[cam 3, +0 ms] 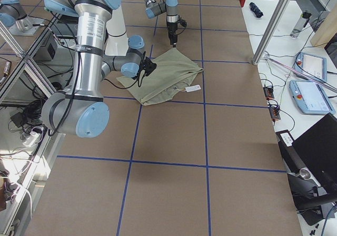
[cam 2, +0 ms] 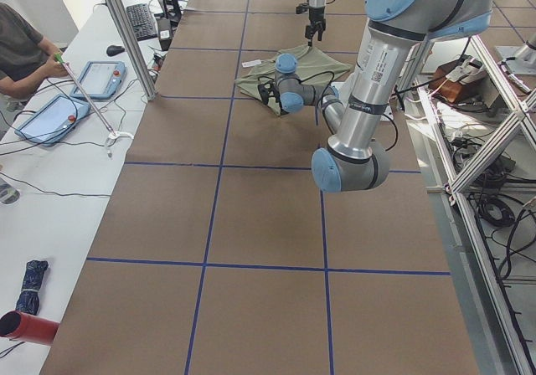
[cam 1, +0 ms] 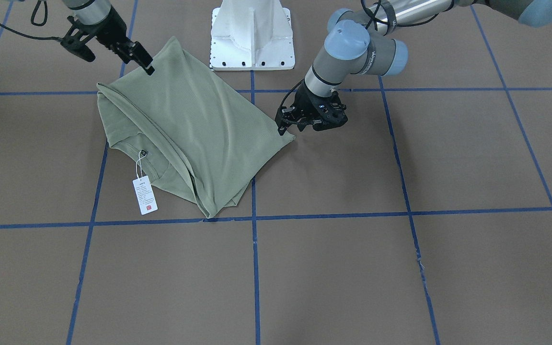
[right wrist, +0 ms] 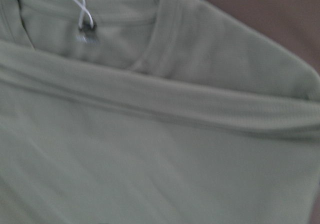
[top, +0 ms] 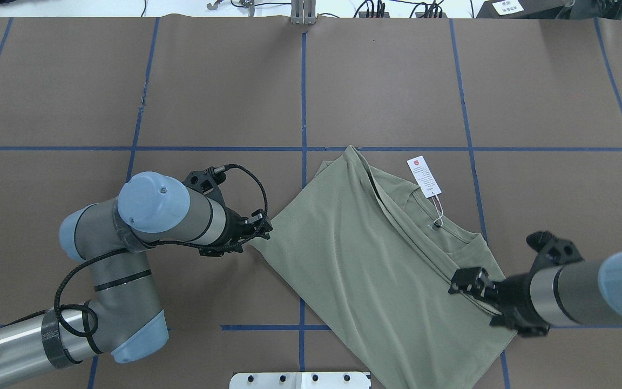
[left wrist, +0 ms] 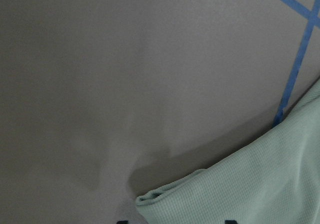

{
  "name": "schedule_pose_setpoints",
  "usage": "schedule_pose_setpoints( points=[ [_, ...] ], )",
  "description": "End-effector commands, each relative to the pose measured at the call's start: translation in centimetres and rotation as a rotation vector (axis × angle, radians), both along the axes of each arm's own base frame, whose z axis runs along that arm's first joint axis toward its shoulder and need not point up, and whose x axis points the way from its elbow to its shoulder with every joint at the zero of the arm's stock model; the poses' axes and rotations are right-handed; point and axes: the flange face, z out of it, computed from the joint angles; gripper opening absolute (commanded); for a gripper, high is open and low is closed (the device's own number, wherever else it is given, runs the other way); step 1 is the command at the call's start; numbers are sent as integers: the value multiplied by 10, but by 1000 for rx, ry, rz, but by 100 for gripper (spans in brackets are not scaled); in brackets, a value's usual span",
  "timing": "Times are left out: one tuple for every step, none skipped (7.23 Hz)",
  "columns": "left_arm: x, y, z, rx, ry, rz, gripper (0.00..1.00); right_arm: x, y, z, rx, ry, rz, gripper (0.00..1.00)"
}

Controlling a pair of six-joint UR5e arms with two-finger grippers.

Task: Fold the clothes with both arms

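Left pincer (cam 1: 286, 125) is closing on one corner of the shirt (cam 1: 194, 129); right pincer (cam 1: 143, 61) is open above the opposite corner. Between them sage-green shirt lies folded on bench (cam 1: 352, 268), smooth, collar showing, white hang tag (cam 1: 144, 194) beside it.

I count one green shirt (cam 1: 185, 129) on the table (cam 1: 400, 268), folded over itself, with one white hang tag (cam 1: 144, 195) lying just beside its collar. Around that shirt I have two arms: my left gripper (cam 1: 283, 127) at one corner of it, my right gripper (cam 1: 147, 67) at the opposite corner. One white pedestal base (cam 1: 252, 36) stands near the shirt. One person (cam 2: 21, 53) sits well apart from it, beside two tablets.
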Motion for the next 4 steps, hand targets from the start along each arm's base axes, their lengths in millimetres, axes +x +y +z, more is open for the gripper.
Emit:
schedule_pose_setpoints(
  points=[
    [8, 4, 0, 4, -5, 2, 48, 9, -82, 15, 103, 38, 92, 100],
    [9, 5, 0, 3, -7, 4, 41, 7, -94, 12, 97, 51, 108, 100],
    [10, 6, 0, 5, -5, 6, 35, 5, -96, 11, 105, 66, 99, 100],
    [11, 5, -1, 6, -6, 5, 33, 2, -99, 9, 106, 72, 98, 100]
  ],
)
